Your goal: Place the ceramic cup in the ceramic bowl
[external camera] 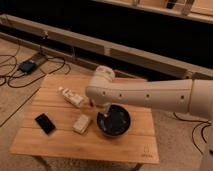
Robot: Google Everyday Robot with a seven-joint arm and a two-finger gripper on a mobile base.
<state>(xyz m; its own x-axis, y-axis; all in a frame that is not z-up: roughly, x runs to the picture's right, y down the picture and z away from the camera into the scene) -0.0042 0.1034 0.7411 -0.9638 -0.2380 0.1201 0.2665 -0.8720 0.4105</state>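
The ceramic bowl (pixel 116 122) is wide, round and black and stands on the wooden table (pixel 60 142), right of the middle. My arm reaches in from the right, and my gripper (pixel 106 112) hangs down from the wrist over the bowl's left half. I cannot make out the ceramic cup as a separate thing; the arm and gripper hide the spot above the bowl. The small red-brown bottle (pixel 91 103) peeks out just left of the gripper.
A white packet (pixel 70 96) lies at the table's back left. A small pale block (pixel 81 123) lies left of the bowl. A flat black phone (pixel 45 123) lies near the left front. Cables and a power box (pixel 27 65) are on the floor at left.
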